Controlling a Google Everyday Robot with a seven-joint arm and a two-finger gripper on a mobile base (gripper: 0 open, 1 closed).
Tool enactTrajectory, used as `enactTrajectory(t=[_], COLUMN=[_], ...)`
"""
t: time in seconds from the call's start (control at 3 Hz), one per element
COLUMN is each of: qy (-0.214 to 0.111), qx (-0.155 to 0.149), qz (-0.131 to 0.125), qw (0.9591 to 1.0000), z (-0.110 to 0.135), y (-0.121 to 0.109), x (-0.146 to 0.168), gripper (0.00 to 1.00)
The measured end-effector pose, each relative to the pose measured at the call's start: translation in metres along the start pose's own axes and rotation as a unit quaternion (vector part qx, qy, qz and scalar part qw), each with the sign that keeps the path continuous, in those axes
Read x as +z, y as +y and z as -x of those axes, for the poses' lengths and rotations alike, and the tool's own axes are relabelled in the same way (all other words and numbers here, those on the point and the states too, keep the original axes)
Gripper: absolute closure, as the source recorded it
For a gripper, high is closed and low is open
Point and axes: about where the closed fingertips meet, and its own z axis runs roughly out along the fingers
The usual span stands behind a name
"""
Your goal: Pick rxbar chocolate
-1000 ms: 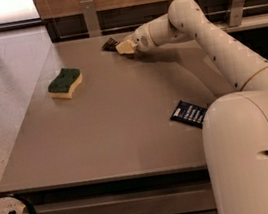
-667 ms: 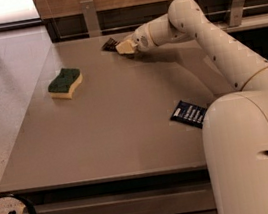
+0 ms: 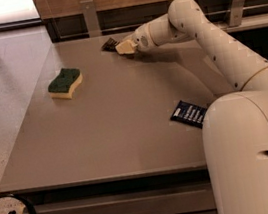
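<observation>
The rxbar chocolate (image 3: pixel 109 44) is a small dark brown-black bar lying flat at the far edge of the grey table (image 3: pixel 117 132), near the back wall. Only its left part shows; the rest is hidden behind the gripper. My gripper (image 3: pixel 124 47) is at the end of the cream arm that reaches in from the right, and it is low over the table, right against the bar's right end. I cannot tell whether it holds the bar.
A yellow sponge with a green top (image 3: pixel 65 83) lies at the table's left. A dark blue wrapped bar (image 3: pixel 189 113) lies at the right, next to the robot's body (image 3: pixel 253 156). A wooden wall with metal brackets (image 3: pixel 90 14) runs behind the table.
</observation>
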Motion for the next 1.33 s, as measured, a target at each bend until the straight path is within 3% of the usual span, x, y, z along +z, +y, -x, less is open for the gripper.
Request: enactTrajectory(t=[0.33,0.67,1.0,1.33], qy=[0.001,0.023,0.043,0.047], qx=[-0.002,-0.035,-0.068,-0.091], qz=[-0.003,-0.066,-0.12,-0.146], qw=[1.0,0.9969,0.9896,0.984], z=[0.002,0.033,0.063,0.086], y=[0.0,0.008,0.02,0.031], x=[-0.002,-0.037,-0.072,-0.098], gripper=[1.0,1.0,1.0,1.0])
